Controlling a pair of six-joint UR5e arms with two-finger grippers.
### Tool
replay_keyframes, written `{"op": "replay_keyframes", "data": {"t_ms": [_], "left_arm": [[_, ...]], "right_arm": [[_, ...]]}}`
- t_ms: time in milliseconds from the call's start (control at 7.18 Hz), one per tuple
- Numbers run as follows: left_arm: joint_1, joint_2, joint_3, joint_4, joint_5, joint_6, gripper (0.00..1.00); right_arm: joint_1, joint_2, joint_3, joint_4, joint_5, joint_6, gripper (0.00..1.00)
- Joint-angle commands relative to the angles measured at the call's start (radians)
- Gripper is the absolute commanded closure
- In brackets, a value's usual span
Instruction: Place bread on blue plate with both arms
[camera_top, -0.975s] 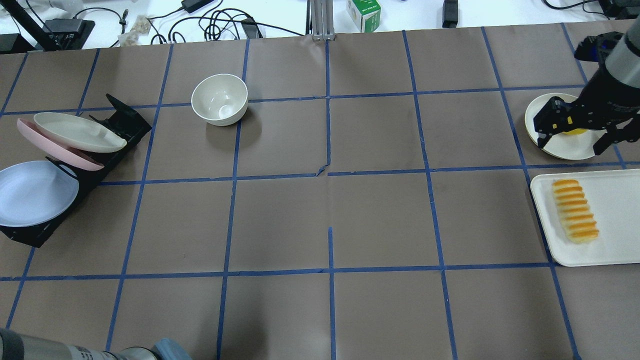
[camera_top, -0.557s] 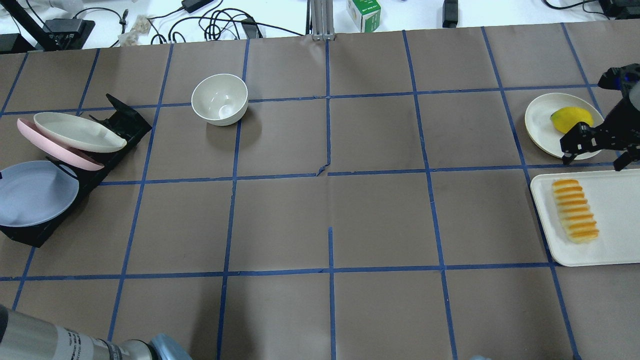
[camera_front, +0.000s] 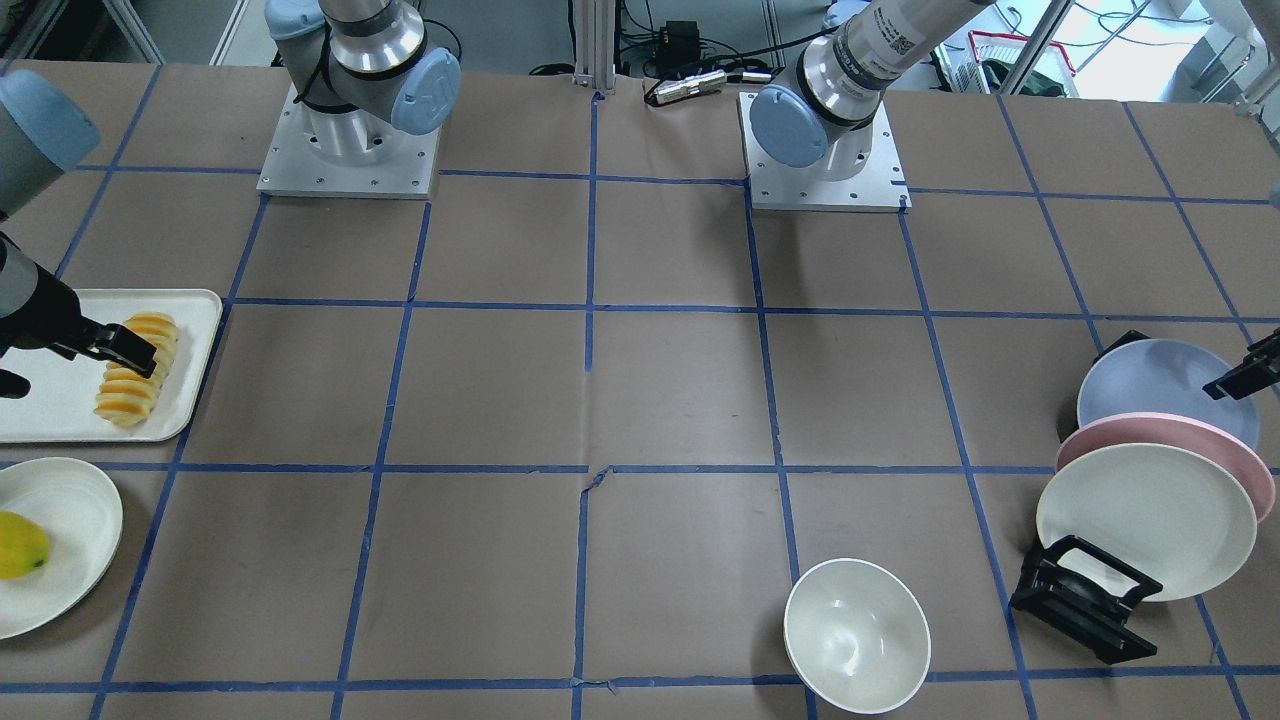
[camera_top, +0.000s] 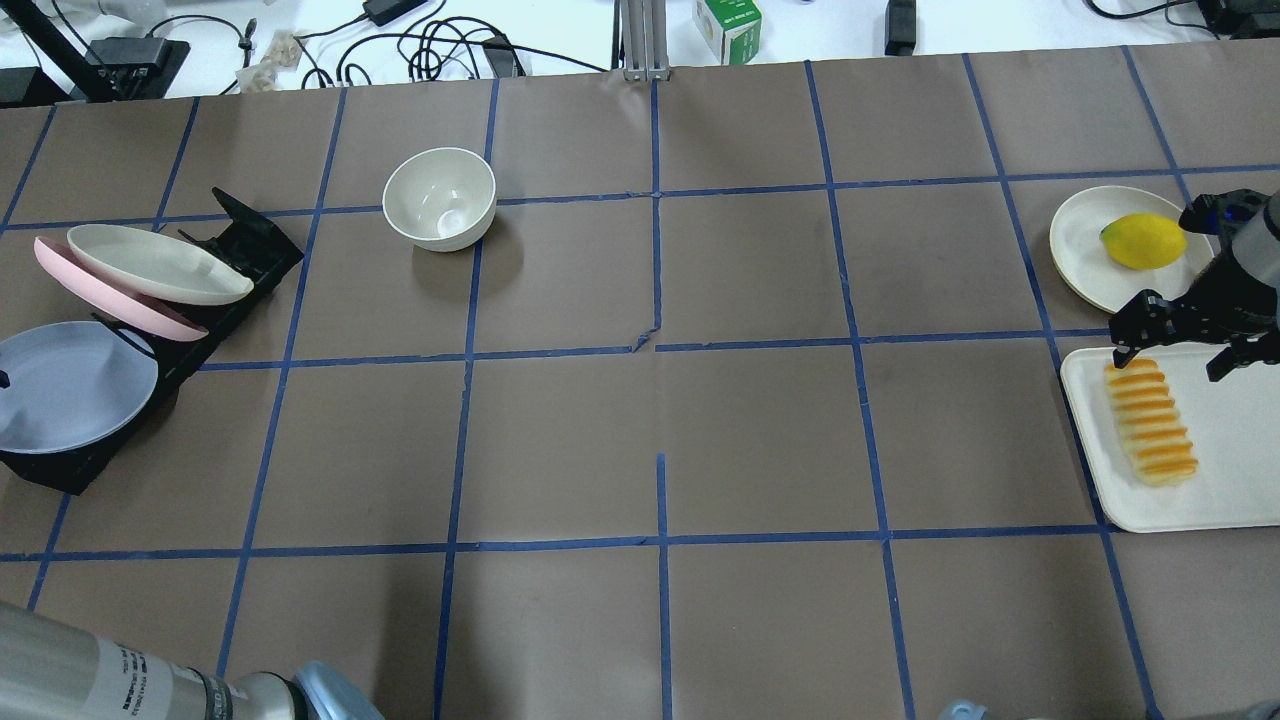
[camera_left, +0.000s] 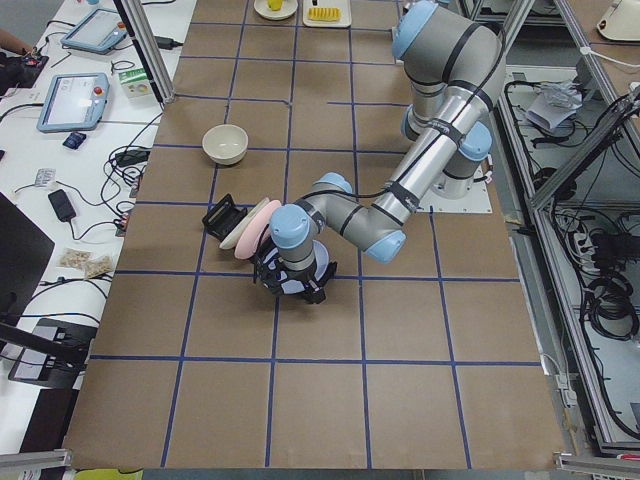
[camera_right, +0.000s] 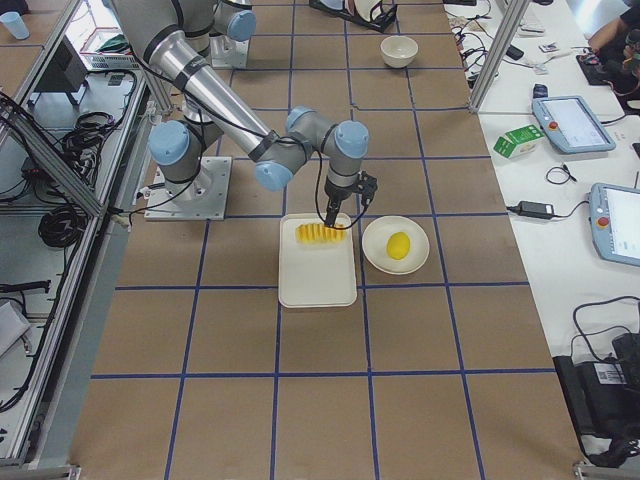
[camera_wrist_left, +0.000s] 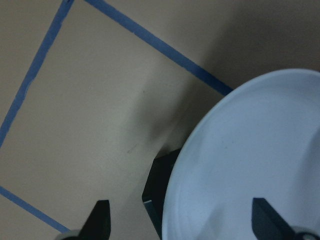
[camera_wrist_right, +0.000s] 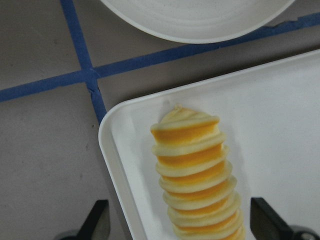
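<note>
The bread (camera_top: 1150, 420) lies crosswise on a white tray (camera_top: 1235, 490) at the right edge. My right gripper (camera_top: 1170, 360) is open and hovers over the loaf's far end, one finger on either side; in the right wrist view the bread (camera_wrist_right: 197, 172) lies between the open fingers (camera_wrist_right: 97, 222). The blue plate (camera_top: 75, 385) leans in a black rack (camera_top: 245, 250) at the far left. My left gripper (camera_wrist_left: 182, 222) is open above the blue plate's (camera_wrist_left: 250, 160) edge. Only one of its fingertips (camera_front: 1240, 378) shows in the front view.
A pink plate (camera_top: 105, 295) and a cream plate (camera_top: 155, 262) lean in the same rack. A cream bowl (camera_top: 440, 198) stands left of centre. A lemon (camera_top: 1143, 240) lies on a cream plate (camera_top: 1080, 245) just beyond the tray.
My right gripper has moved from over the lemon plate towards the robot, to the bread's far end. The left arm has slid further into view at the lower left.
</note>
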Motion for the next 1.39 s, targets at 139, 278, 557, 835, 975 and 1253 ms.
{"op": "replay_keyframes", "data": {"t_ms": [139, 278, 557, 835, 975, 1253], "left_arm": [[0.000, -0.004, -0.002, -0.013, 0.028, 0.000, 0.38], [0.000, -0.001, 0.001, -0.014, 0.028, 0.000, 0.46], [-0.001, -0.004, 0.002, -0.013, 0.028, 0.000, 0.86], [-0.008, 0.008, 0.007, -0.016, 0.028, 0.000, 1.00], [-0.009, 0.007, 0.014, -0.014, 0.027, 0.001, 1.00], [-0.014, 0.019, 0.019, -0.014, 0.027, 0.001, 1.00]], "right_arm": [[-0.008, 0.061, 0.009, -0.023, -0.045, -0.050, 0.00], [-0.008, 0.082, 0.009, -0.053, -0.042, -0.046, 0.02], [-0.008, 0.122, 0.009, -0.070, -0.042, -0.049, 0.06], [-0.008, 0.118, 0.007, -0.067, -0.045, -0.035, 0.81], [-0.010, 0.109, 0.001, -0.061, -0.047, -0.032, 0.97], [-0.008, 0.042, -0.003, -0.023, -0.047, 0.069, 1.00]]}}
